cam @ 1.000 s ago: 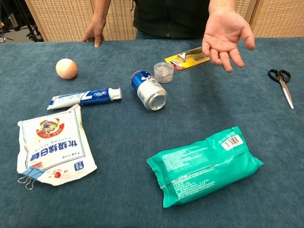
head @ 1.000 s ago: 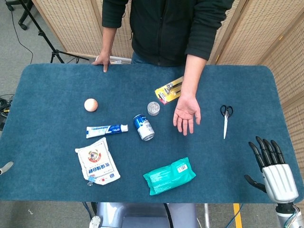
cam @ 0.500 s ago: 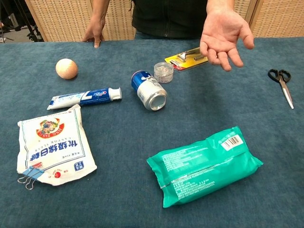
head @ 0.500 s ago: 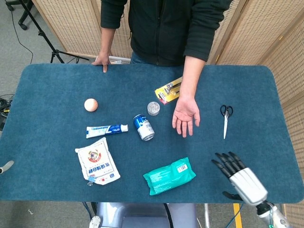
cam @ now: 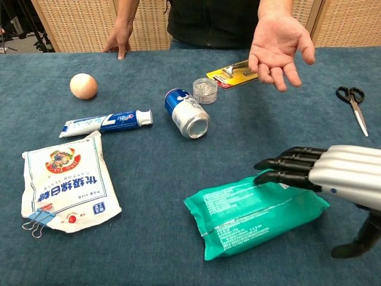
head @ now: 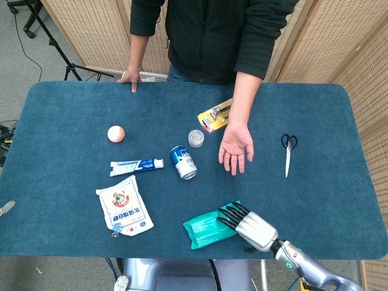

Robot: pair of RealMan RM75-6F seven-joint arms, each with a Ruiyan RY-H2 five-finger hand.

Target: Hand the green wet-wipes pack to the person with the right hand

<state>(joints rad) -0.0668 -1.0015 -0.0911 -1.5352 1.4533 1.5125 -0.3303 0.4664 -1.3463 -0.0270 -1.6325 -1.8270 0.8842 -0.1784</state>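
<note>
The green wet-wipes pack (head: 206,227) (cam: 244,215) lies flat near the table's front edge. My right hand (head: 247,223) (cam: 330,179) hovers over the pack's right end with its fingers stretched out and apart, holding nothing; the thumb hangs down beyond the pack's right edge. The person's open palm (head: 236,146) (cam: 277,49) waits face up above the middle of the table. My left hand just shows at the head view's left edge.
A blue can (head: 183,162) lies on its side behind the pack, with a small clear jar (head: 195,138) and a carded razor pack (head: 216,114) beyond. Scissors (head: 287,150) lie to the right. Toothpaste (head: 136,165), a white pouch (head: 124,207) and an egg (head: 116,133) sit left.
My right hand has swept in from the table's right front corner leftward to above the pack's right end. The person's palm shifted slightly.
</note>
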